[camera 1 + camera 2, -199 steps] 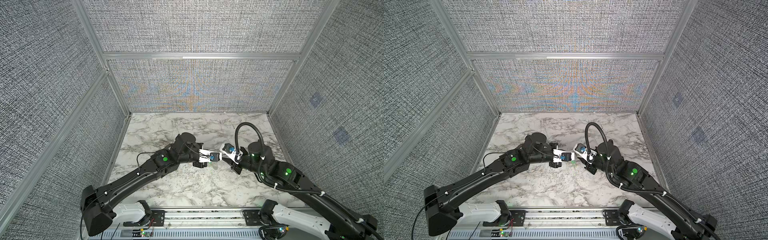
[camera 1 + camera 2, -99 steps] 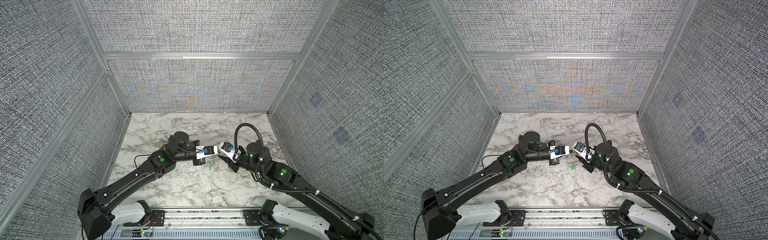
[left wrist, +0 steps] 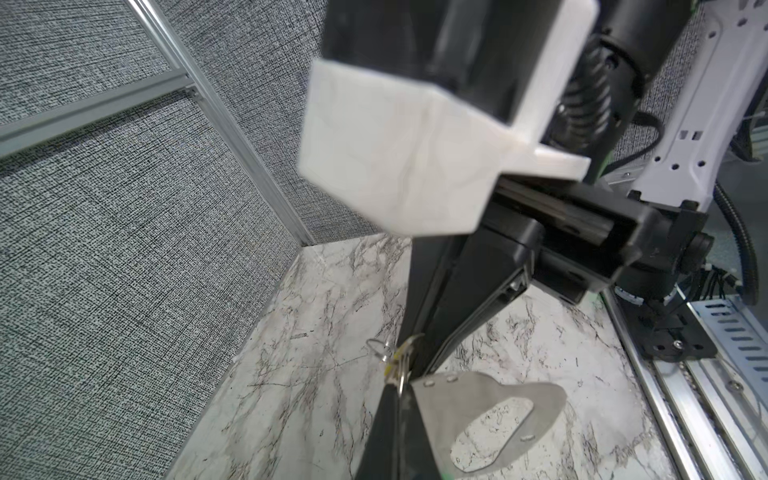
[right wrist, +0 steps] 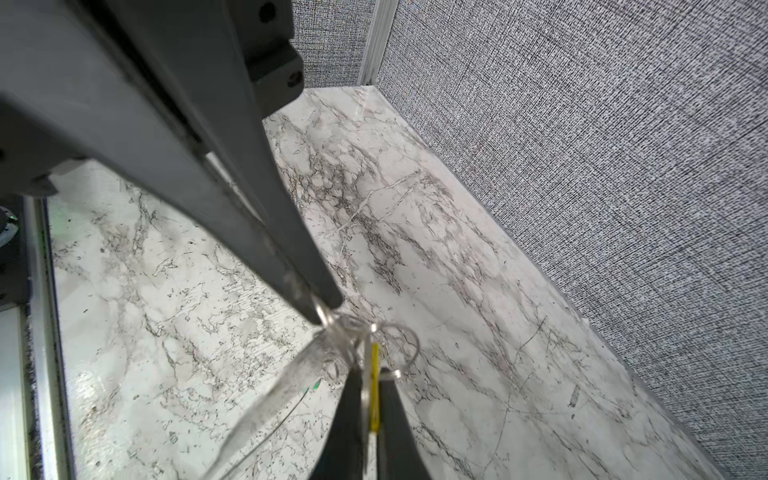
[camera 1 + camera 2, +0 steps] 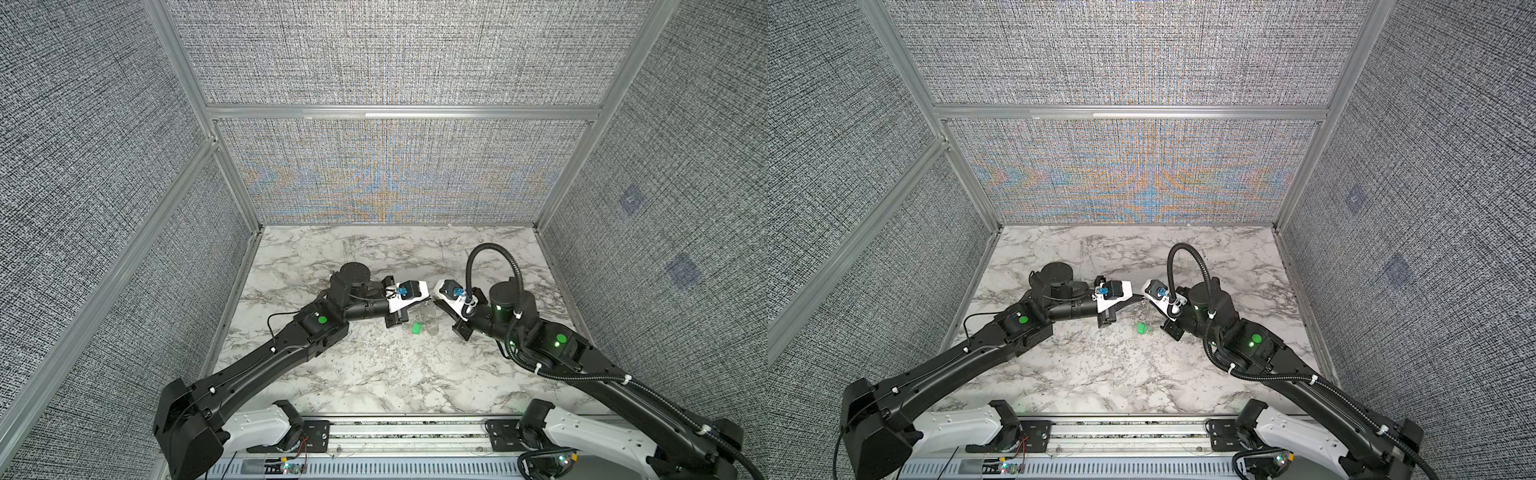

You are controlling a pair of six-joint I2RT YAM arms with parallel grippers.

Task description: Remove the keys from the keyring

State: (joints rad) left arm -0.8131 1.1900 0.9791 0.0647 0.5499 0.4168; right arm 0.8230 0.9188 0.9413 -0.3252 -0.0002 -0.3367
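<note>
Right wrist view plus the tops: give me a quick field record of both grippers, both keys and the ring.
left gripper: shut on the silver metal by the wire ring
right gripper: shut on the yellow key, tips close to the left gripper's
green-tagged key: hanging from the keyring, held up by the grippers
yellow key off ring: cannot tell, the wires are blurred

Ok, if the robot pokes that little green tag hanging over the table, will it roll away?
Probably not. The green tag looks blocky, not round, and hangs in the air, so it would likely swing rather than roll. The marble table looks smooth and shiny, but the tag hangs above it, so a small poke might set it swinging. It is only a tiny speck there, so it is probably very light.
</note>
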